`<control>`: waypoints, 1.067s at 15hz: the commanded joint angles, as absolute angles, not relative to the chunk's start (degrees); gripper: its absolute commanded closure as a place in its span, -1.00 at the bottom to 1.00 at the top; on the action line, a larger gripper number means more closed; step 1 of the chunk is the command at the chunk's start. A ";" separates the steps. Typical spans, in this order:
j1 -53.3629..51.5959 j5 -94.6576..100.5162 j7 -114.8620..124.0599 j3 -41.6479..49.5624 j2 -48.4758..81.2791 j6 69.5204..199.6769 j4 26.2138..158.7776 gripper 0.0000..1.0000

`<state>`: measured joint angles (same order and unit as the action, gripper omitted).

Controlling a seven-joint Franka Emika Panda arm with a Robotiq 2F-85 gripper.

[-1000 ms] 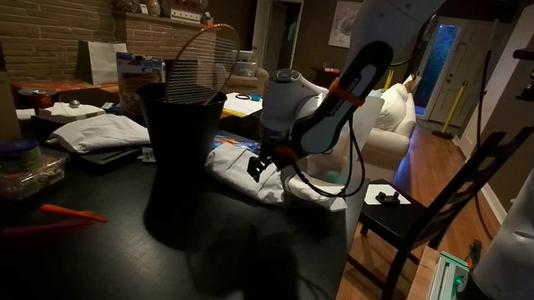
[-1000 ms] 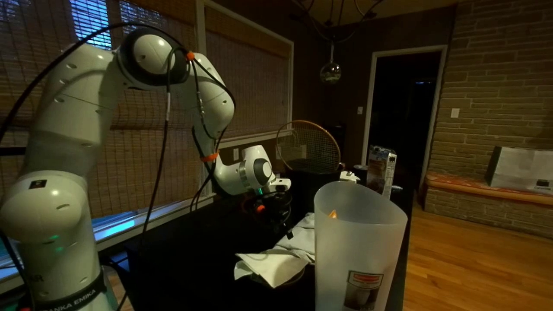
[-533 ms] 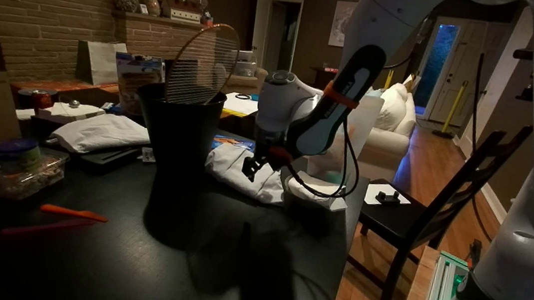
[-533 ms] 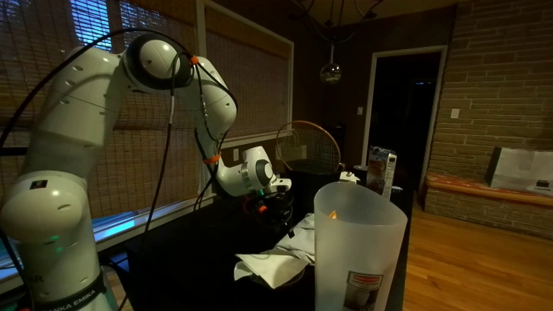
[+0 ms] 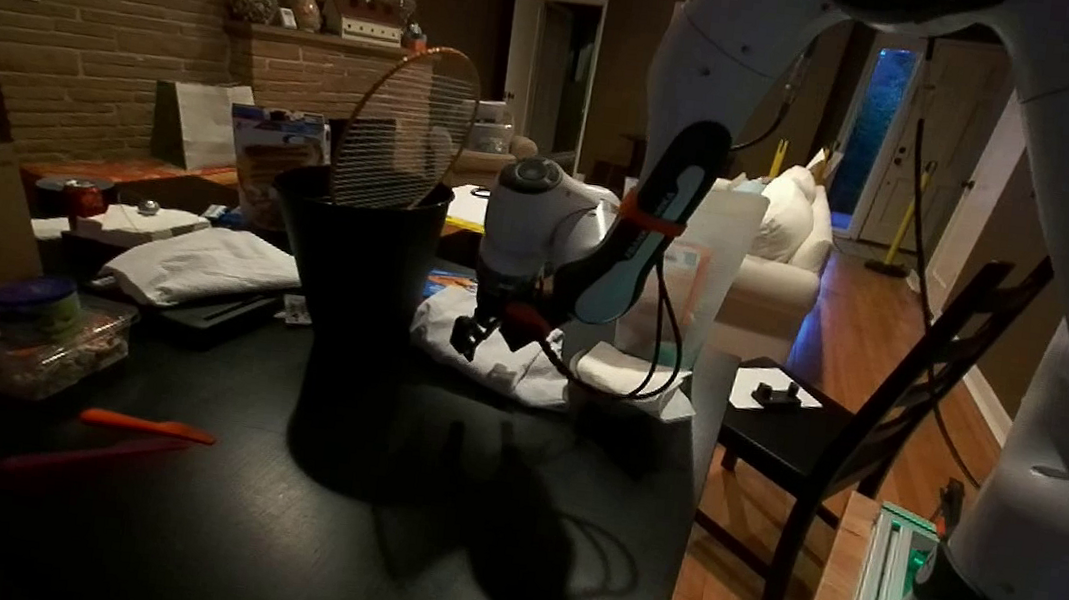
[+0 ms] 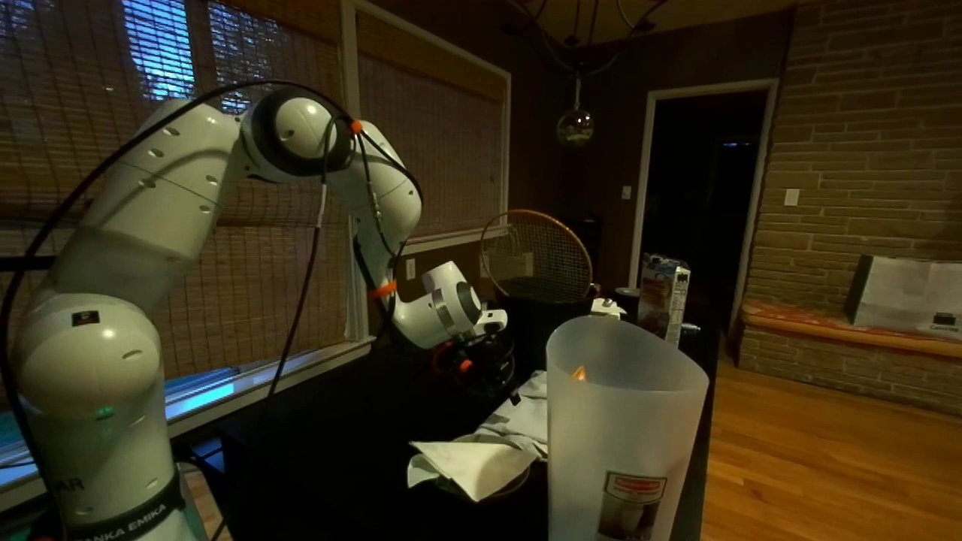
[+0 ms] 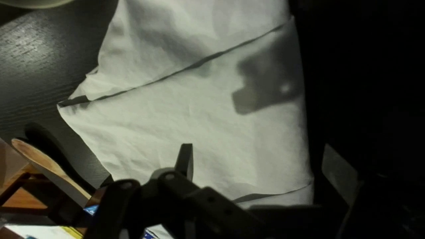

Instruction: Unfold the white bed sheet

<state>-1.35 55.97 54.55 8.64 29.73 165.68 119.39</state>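
Note:
The white bed sheet [image 5: 525,380] lies as a rumpled, folded bundle on the dark table, beside the black bin. It also shows in an exterior view [image 6: 524,422], partly hidden behind a translucent bin. In the wrist view the sheet [image 7: 159,116] fills the middle, with a long fold edge across it and shadows on it. My gripper [image 5: 470,336] is over the sheet near the black bin. In the wrist view the gripper [image 7: 260,156] is open and empty. One finger is over the sheet, the other past its right edge. I cannot tell whether they touch anything.
A black bin [image 5: 362,270] holding a racket [image 5: 413,130] stands close to the gripper. A tall translucent bin [image 6: 624,443] stands by the sheet. A white folded cloth [image 6: 481,464] rests on a dark dish. A wooden spoon [image 7: 43,159] is nearby. Another white cloth [image 5: 201,267] lies beyond the black bin.
The arm has reached forward. The gripper has moved along the sheet toward the black bin and stays open. The sheet has not visibly moved.

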 commanded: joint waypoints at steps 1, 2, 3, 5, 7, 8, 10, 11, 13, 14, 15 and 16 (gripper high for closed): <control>-5.43 60.13 61.69 12.03 35.39 167.45 114.45 -1.00; -6.28 60.39 62.71 12.58 36.39 166.97 113.78 -0.94; -7.09 60.47 63.70 13.24 37.36 166.68 113.14 -0.88; -8.35 60.24 64.99 14.48 39.08 166.78 112.20 -0.39; -9.59 60.14 66.12 15.78 40.12 166.78 111.64 -0.32; -10.23 60.22 66.82 16.45 40.44 166.88 111.32 -0.17; -11.86 60.76 68.17 17.89 39.64 167.36 111.82 0.13; -12.67 60.89 68.62 18.51 39.01 167.35 112.30 0.26; -14.08 60.92 69.15 19.51 38.34 167.28 112.92 0.55; -14.50 60.57 69.03 19.72 38.24 167.28 113.20 0.67; -15.02 60.39 69.13 20.05 38.19 167.23 113.51 0.83; -15.13 60.04 68.70 19.84 37.66 167.61 114.44 0.95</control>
<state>-13.73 58.25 66.53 18.70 38.83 166.19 112.62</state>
